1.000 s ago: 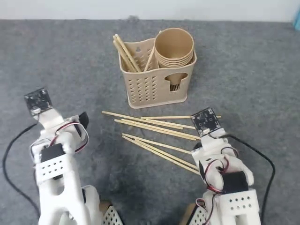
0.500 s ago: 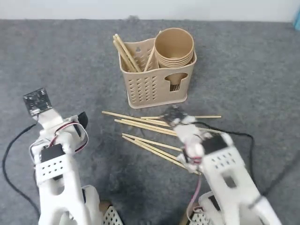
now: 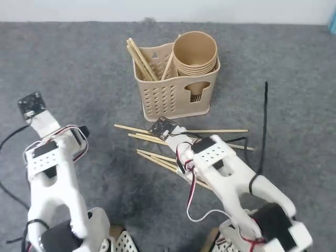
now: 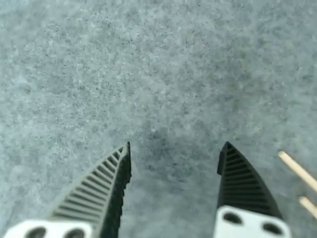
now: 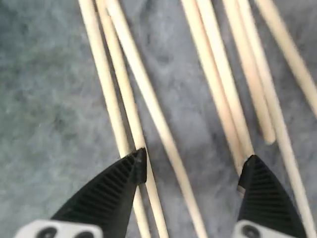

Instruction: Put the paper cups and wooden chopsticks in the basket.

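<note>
Where loose chopsticks (image 5: 153, 109) lie, the right end effector (image 5: 195, 155) (spread wide) hangs

A speckled grey felt carpet (image 3: 63, 68) lies under even light. Along the carpet's far edge runs a plain pale strip (image 3: 157, 9).

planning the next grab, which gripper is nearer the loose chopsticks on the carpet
Right. The right gripper is open directly over the loose chopsticks; the left gripper is open over bare carpet, beside their ends.
</note>
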You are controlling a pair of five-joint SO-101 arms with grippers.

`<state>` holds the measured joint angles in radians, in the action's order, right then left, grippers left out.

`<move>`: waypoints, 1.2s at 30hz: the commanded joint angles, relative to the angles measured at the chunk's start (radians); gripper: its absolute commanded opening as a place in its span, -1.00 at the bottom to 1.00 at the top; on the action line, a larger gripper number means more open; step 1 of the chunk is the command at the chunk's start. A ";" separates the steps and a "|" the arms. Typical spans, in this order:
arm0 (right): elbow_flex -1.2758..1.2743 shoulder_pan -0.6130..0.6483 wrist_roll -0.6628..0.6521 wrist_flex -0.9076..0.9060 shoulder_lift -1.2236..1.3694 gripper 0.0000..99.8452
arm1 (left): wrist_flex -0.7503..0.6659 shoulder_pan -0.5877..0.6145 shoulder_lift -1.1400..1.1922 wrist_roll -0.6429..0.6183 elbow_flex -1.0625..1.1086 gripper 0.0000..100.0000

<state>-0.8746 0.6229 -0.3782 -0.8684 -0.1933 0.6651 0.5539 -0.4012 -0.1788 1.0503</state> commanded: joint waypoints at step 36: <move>0.048 0.074 -0.020 -0.173 -0.641 -0.99 | -0.060 -0.015 0.003 0.005 -0.039 -0.46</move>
<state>-0.8516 0.6951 -0.4212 -1.0035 -0.6322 0.6283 0.5432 -0.3982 -0.1741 1.0472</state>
